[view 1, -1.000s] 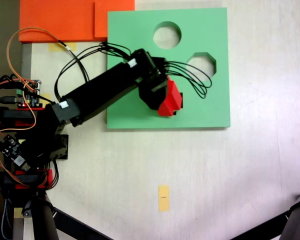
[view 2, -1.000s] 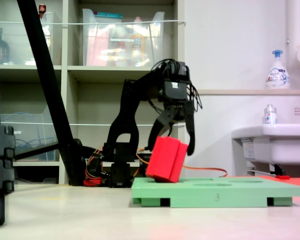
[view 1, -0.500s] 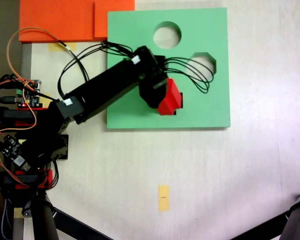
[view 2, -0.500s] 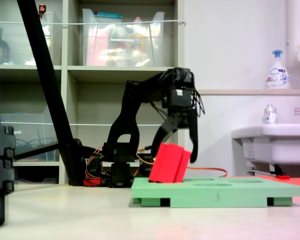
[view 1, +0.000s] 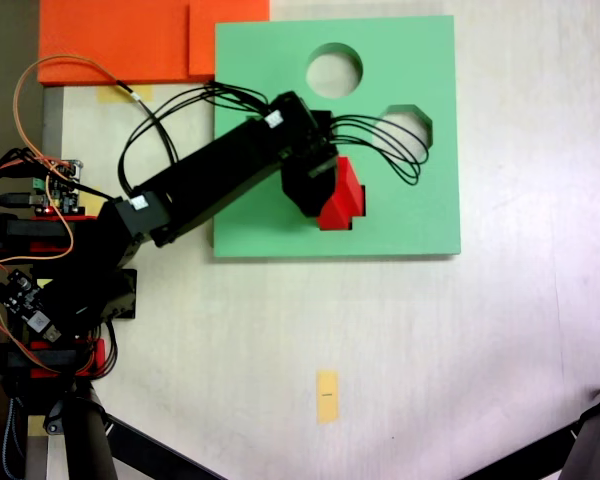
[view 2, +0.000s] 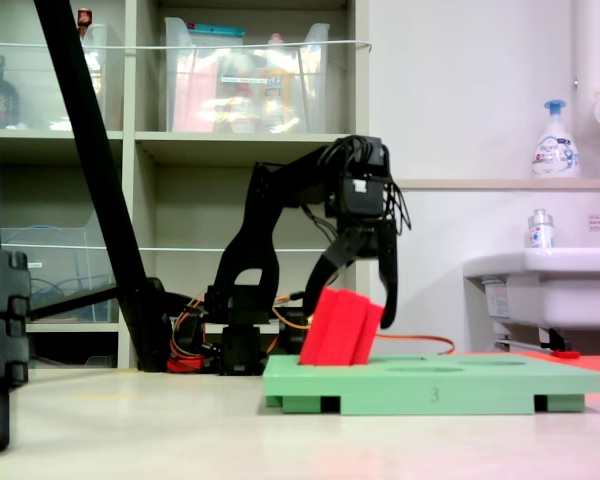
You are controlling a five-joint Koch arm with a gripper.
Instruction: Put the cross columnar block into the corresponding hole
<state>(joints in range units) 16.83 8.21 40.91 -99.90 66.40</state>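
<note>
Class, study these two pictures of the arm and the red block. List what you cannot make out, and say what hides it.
1. The cross-shaped hole: in the top-down fixed view the cross columnar block and the gripper cover it.
2. How deep the block sits: in the side fixed view the green board hides its lower end.
3. Where the jaws meet the block: the arm covers this from above.
4. Labels on the sink bottles: too small.

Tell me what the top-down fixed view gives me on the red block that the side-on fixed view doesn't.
Top-down: the green board's layout, with the round cutout and octagonal cutout open, and the red cross block near the board's lower middle. Side-on: the block leans tilted, its lower end at the board's top, much of it standing proud. Only the side-on view shows the pincer around the block's upper part.
</note>
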